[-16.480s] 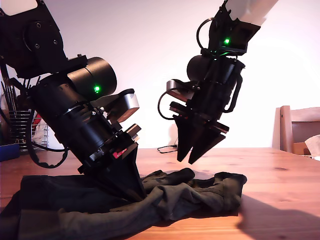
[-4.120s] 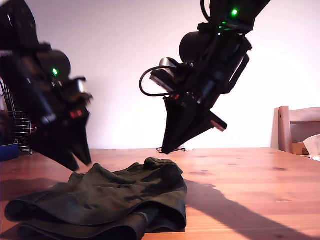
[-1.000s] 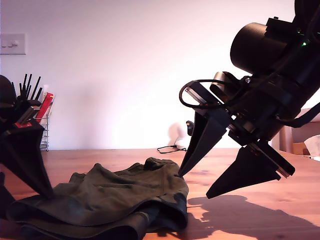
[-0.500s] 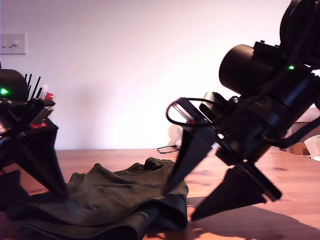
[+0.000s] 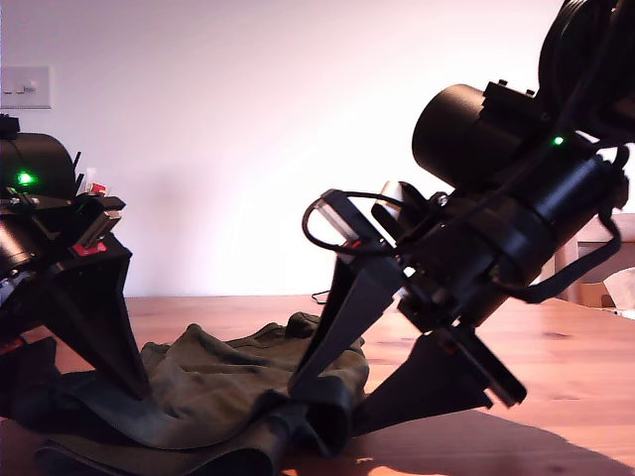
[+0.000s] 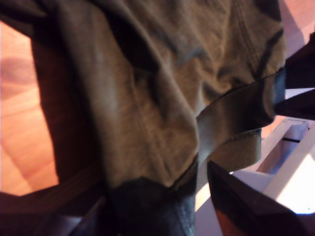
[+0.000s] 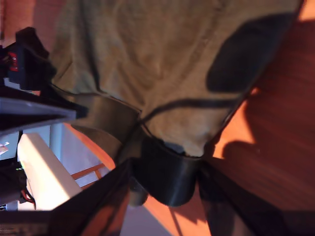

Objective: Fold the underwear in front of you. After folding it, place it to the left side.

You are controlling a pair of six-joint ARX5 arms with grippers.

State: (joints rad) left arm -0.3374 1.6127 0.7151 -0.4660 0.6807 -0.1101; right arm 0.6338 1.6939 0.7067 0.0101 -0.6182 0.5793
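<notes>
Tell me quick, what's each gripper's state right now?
My first gripper: open, jaws straddling the underwear.
My second gripper: open, jaws straddling the underwear's dark waistband edge.

Our arms are matte black, with fat cylindrical motor housings lit by small green lights. Looped black cables hang above long wedge-shaped black fingers [image 5: 332, 332], beside small red markings.

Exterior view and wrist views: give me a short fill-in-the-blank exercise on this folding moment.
1. The underwear lies on a wooden ___.
2. My second gripper has its jaws ___ around a dark waistband fold.
3. The light on the arm at the exterior view's left glows ___.
Missing words: table; open; green.
</notes>
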